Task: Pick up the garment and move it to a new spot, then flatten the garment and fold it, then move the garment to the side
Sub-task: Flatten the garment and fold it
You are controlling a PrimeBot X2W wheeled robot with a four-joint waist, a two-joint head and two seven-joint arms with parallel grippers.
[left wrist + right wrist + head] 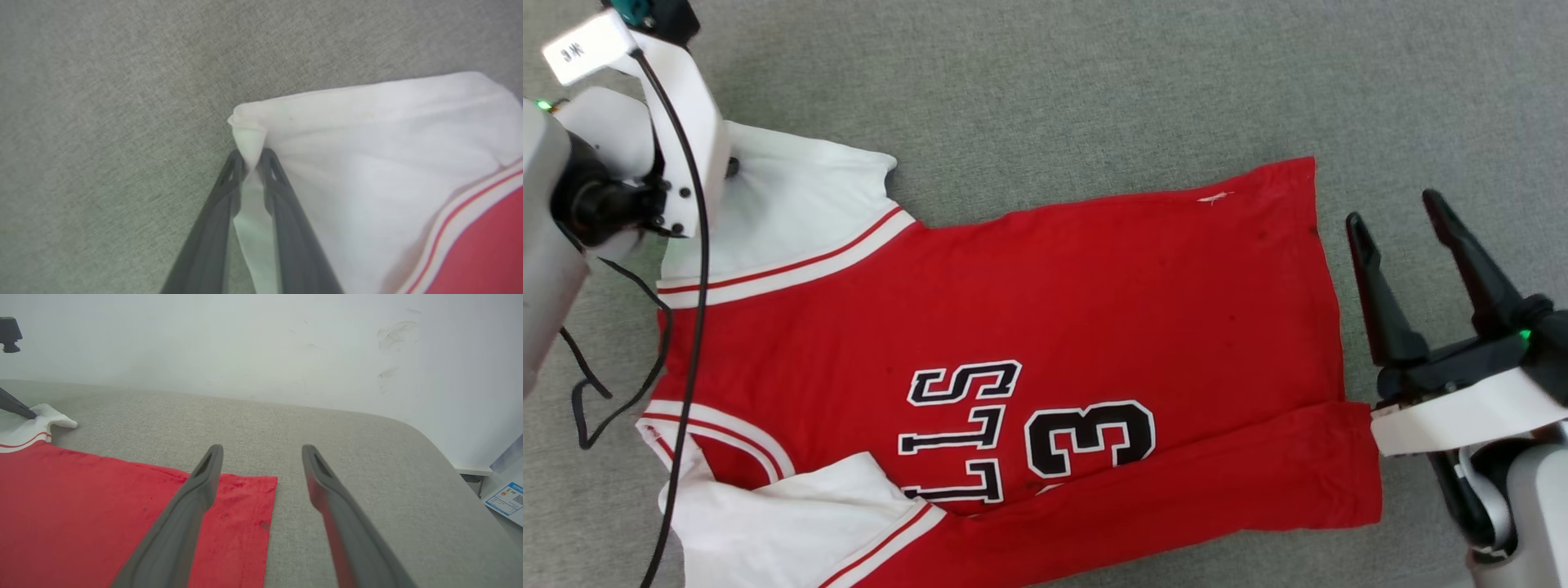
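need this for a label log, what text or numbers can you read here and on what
"3": on the garment, at its chest.
"LLS": beside it, earlier letters hidden under a folded sleeve.
Print on the white tag on the left arm: too blurred.
Print on the blue-and-white sheet: too small.

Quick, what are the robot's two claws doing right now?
Left claw: closed on the garment, pinching its white sleeve corner.
Right claw: open, holding nothing.

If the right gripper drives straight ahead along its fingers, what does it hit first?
Likely nothing close: the right gripper points over bare grey surface, beside the garment, toward the white wall. Depth unclear.
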